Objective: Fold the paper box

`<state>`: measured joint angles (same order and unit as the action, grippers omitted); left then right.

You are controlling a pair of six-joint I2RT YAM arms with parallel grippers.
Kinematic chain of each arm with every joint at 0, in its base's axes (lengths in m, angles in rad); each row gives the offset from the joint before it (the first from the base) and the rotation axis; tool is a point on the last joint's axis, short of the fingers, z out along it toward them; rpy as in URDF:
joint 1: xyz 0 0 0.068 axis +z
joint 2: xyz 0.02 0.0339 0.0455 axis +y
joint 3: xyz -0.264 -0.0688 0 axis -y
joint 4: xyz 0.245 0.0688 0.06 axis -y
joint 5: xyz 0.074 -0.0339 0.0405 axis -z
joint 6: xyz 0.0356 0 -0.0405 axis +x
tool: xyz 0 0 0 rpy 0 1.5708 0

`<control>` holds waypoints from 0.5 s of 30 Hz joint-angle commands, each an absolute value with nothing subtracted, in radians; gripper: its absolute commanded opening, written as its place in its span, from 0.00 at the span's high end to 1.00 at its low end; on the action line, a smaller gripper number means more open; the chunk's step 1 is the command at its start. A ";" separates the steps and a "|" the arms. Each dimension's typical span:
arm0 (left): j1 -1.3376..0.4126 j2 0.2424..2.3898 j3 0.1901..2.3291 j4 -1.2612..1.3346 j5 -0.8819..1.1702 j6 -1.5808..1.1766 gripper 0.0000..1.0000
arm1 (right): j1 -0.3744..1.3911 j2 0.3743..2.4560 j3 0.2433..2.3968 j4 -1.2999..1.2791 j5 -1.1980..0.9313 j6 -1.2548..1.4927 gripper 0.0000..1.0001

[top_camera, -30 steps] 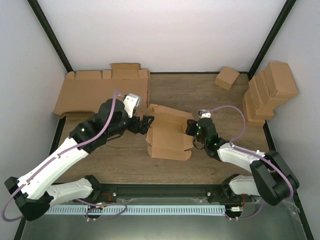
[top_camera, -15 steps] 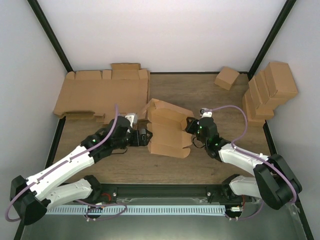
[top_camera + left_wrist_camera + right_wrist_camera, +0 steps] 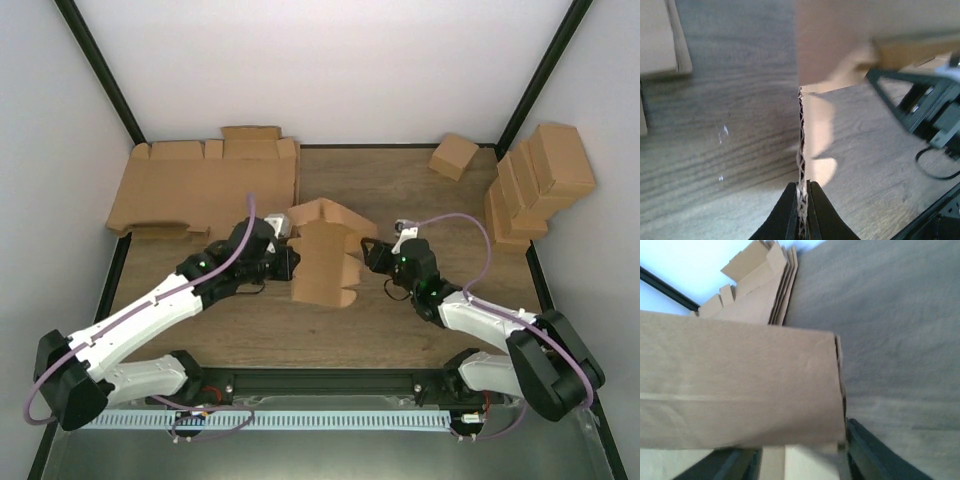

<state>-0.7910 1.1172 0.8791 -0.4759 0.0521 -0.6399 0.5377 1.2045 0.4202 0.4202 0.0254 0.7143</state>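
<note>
Fingertips point(image 3: 790, 205) of L pincer point(image 3: 801, 186), black and tapered, are pressed together on the raw corrugated edge of the paper box point(image 3: 322, 265); wavy fluting shows. R pincer point(image 3: 368, 254) is spread, just beside the box's 3 o'clock side. Box is matte brown cardboard, partly folded, peaked flap up, mid-table. Tabletop point(image 3: 400, 330) is grey-brown woodgrain. Flat notched sheets point(image 3: 200, 185) lie at 10 o'clock, cube carton point(image 3: 454, 156) at 1, stacked cartons point(image 3: 535, 180) at 2.
</note>
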 commanded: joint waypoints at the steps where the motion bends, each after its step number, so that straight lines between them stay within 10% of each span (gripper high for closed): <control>1: -0.793 1.163 1.043 -0.635 -0.020 -0.509 0.96 | 0.537 1.232 0.347 0.494 -0.146 0.745 0.47; 8: -0.793 1.314 1.244 -0.896 -0.045 -0.461 0.96 | 0.570 1.202 0.282 0.504 -0.363 0.701 0.15; 15: -0.793 1.376 1.340 -1.008 0.016 -0.463 0.94 | 0.571 1.044 0.330 0.286 -0.386 0.558 0.06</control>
<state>-0.7910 1.3563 1.2667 -0.8909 -0.0090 -0.4820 0.5663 1.1099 0.2714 0.3973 -0.3416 0.6609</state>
